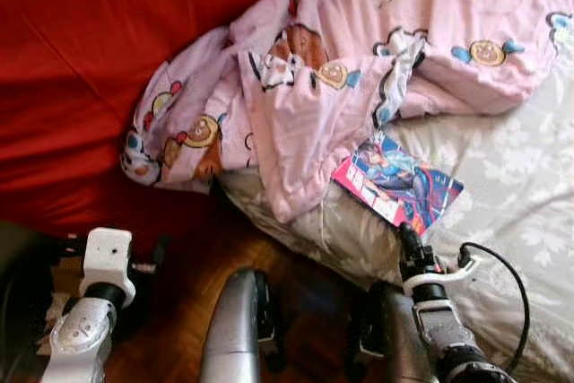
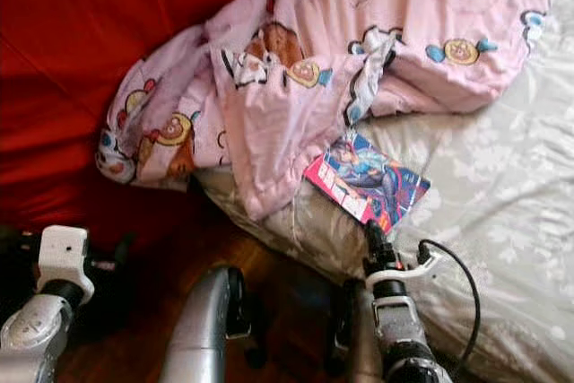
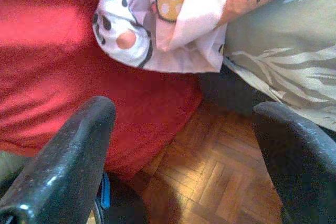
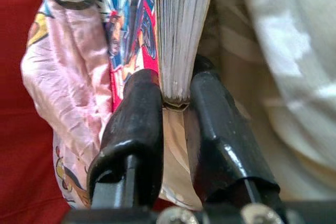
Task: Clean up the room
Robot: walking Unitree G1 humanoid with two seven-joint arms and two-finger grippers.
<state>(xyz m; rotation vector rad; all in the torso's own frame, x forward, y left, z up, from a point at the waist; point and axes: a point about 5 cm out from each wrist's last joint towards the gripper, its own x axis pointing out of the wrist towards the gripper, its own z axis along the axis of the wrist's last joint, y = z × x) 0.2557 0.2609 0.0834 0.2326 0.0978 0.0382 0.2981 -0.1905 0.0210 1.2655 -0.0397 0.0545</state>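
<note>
One comic book [image 1: 399,184] was counted, lying on one bed [image 1: 520,177] covered with a pale patterned sheet. One pink cartoon-printed blanket [image 1: 305,87] was seen crumpled across the bed, and one red cover [image 1: 81,51] was counted beside it, above one strip of wooden parquet floor [image 3: 220,171]. Two claws were counted: the left claw [image 3: 184,150], with two black fingers spread apart, and the right claw [image 4: 176,98], with two black fingers pressed against the comic book's edge.
</note>
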